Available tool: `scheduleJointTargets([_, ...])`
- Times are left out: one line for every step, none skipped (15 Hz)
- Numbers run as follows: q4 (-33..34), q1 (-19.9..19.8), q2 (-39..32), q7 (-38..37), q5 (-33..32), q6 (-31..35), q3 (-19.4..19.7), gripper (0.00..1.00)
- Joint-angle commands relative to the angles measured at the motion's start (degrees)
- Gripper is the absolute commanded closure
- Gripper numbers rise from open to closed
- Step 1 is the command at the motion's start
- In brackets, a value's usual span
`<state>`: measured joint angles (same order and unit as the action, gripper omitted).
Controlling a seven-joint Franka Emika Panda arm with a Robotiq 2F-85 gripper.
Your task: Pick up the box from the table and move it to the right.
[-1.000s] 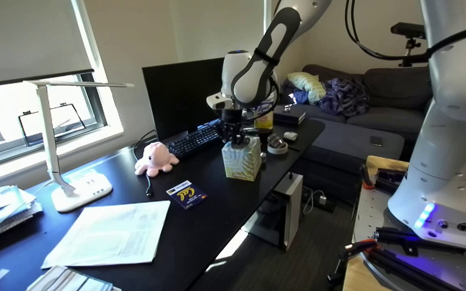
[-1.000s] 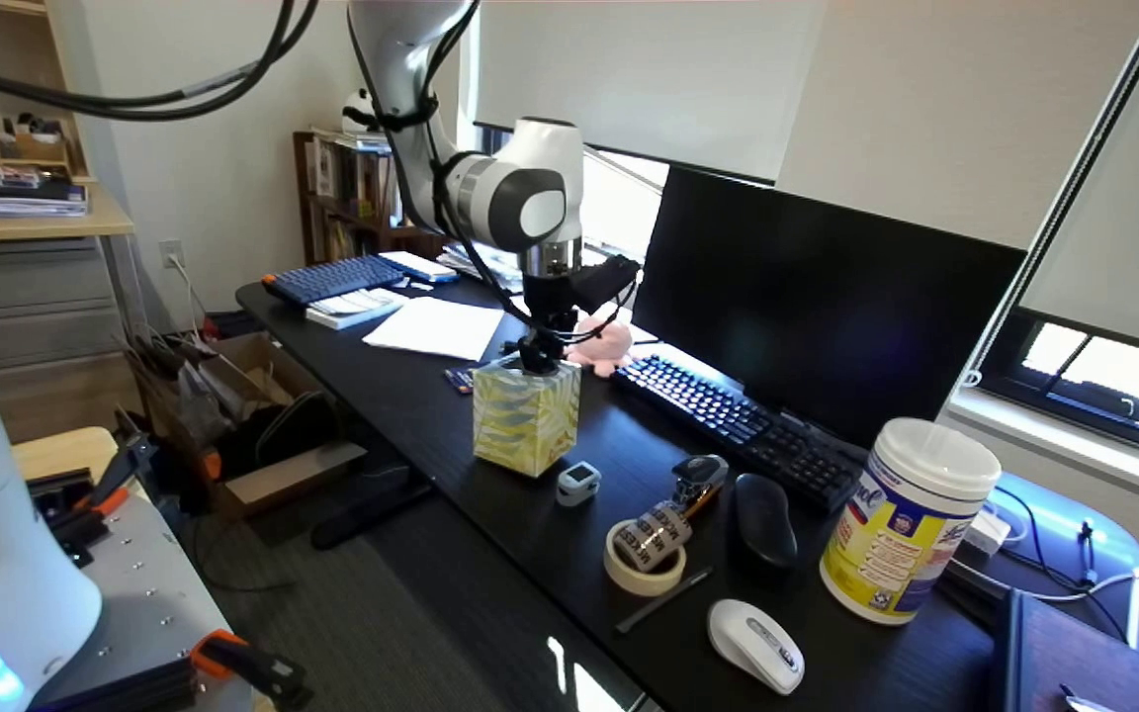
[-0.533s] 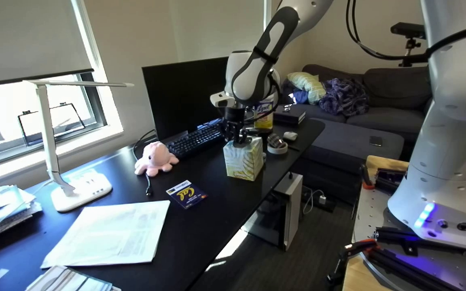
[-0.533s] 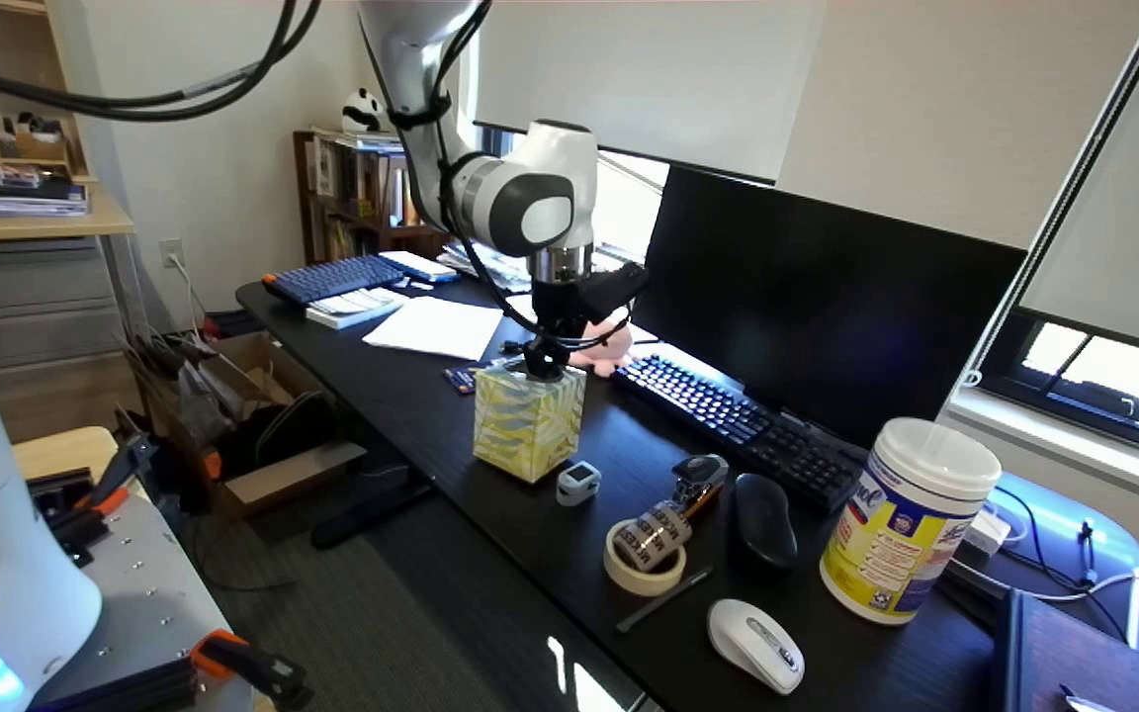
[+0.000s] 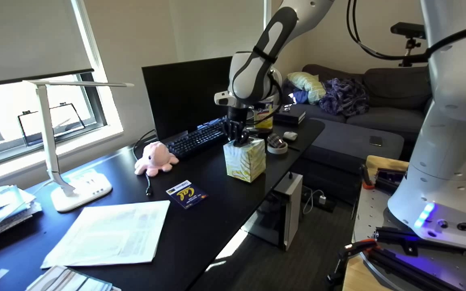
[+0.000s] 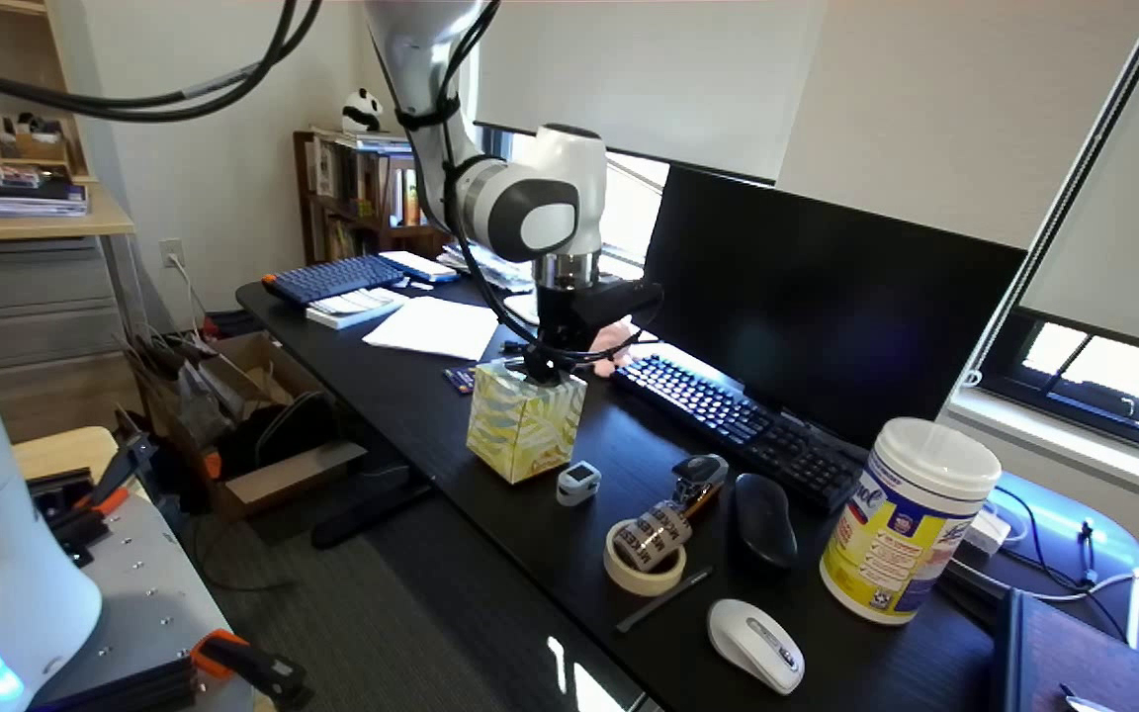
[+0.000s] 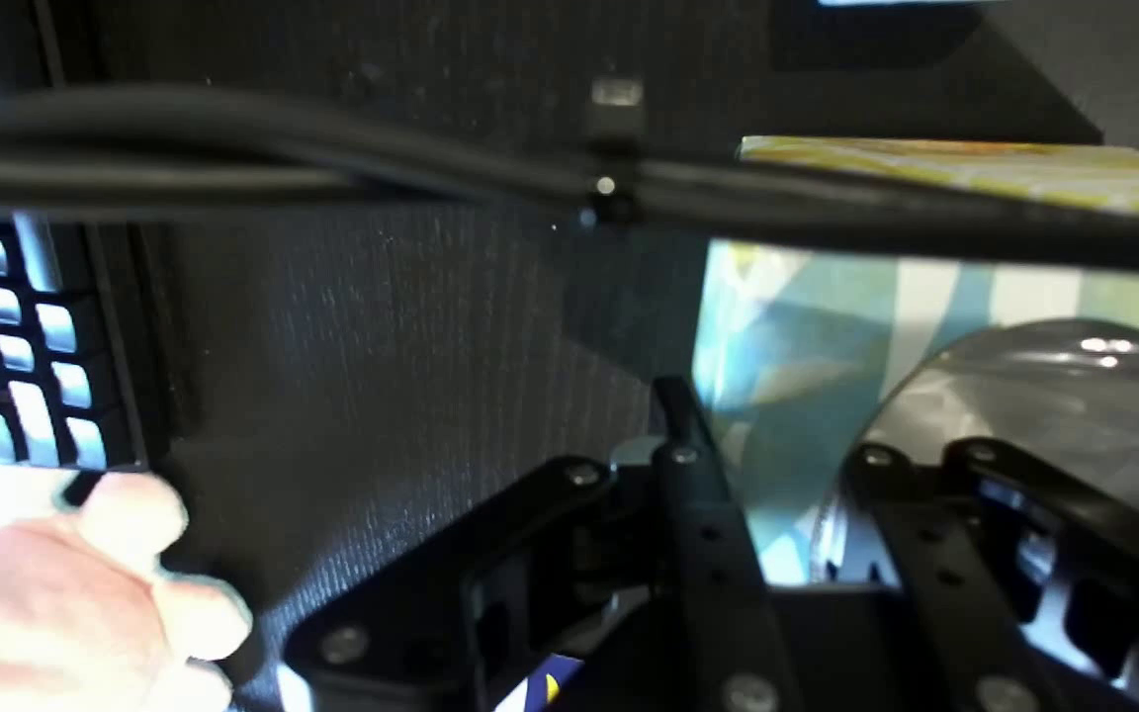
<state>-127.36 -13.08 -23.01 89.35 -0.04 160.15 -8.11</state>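
Note:
The box point(image 5: 244, 163) is a yellow-green patterned tissue cube on the black table point(image 5: 212, 226), near its edge; it also shows in an exterior view point(image 6: 525, 425). My gripper point(image 5: 240, 142) points down at the box's top from above. In the wrist view the gripper point(image 7: 777, 425) is partly closed, one finger along the outer side of the box point(image 7: 797, 396), the other in its round film-covered opening. The top strip lies between the fingers. The inner fingertip is hidden. I cannot tell whether the box's bottom touches the table.
A small white clip device point(image 6: 579, 483) sits close beside the box. A tape roll point(image 6: 644, 574), black mouse point(image 6: 765, 519), white mouse point(image 6: 755, 646) and wipes canister point(image 6: 911, 524) lie beyond. A keyboard point(image 6: 708, 396), monitor point(image 6: 817, 307) and pink plush toy point(image 5: 156, 159) stand behind.
The gripper and the box have shifted slightly together, to the right in an exterior view, and have turned a little. Other things on the table have not moved.

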Motion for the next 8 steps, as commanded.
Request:
scheduleJointTargets([-1.33,0.98,0.28,-4.08,0.33,2.23,1.25,0.98])
scheduleJointTargets([-1.32,1.5,0.37,-5.51,-0.29,2.2,1.88,0.67])
scheduleJointTargets([-1.28,1.62,0.36,-5.99,-0.56,2.17,2.01,0.66])
scheduleJointTargets([-1.28,1.74,0.3,-6.57,-0.69,2.31,2.2,0.6])
scheduleJointTargets([-1.36,1.71,0.33,-6.71,-0.87,2.38,2.19,0.53])
scheduleJointTargets([-1.4,1.83,0.32,-6.74,-1.18,2.37,2.32,0.47])
scheduleJointTargets([-1.34,1.75,0.19,-6.49,-1.2,2.41,2.21,0.42])
scheduleJointTargets([-1.28,1.37,-0.06,-5.28,-1.18,2.56,1.76,0.34])
